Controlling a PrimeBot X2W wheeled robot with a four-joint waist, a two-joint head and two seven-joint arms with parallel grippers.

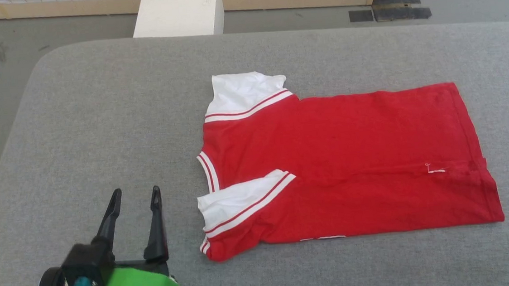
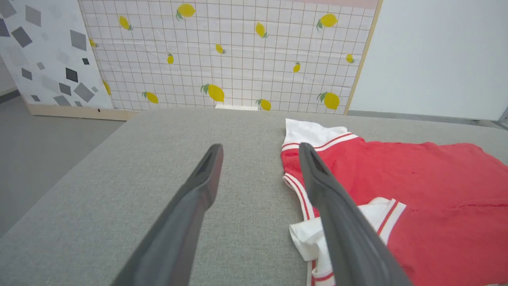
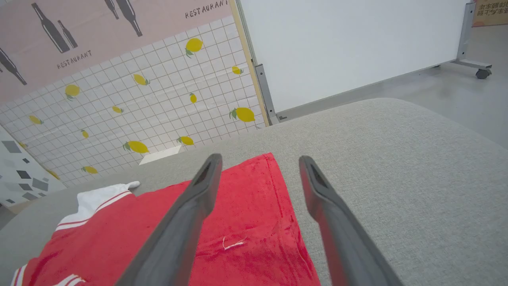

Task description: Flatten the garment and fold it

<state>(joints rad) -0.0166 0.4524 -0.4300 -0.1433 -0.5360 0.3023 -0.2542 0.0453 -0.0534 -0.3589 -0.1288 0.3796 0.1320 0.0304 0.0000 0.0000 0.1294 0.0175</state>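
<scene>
Garment (image 1: 342,163): red jersey, centre frame; likely soft, light, limp.
Hold: pinch the lower-edge corners.
Left gripper (image 1: 135,193): fingers apart, empty.
Right gripper (image 3: 260,160): fingers apart, empty.

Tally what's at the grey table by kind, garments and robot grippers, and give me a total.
garment: 1
grippers: 2 (left gripper, right gripper)
total: 3

Garment (image 1: 347,163) on table (image 1: 99,128), right of left gripper (image 1: 135,195)
</scene>
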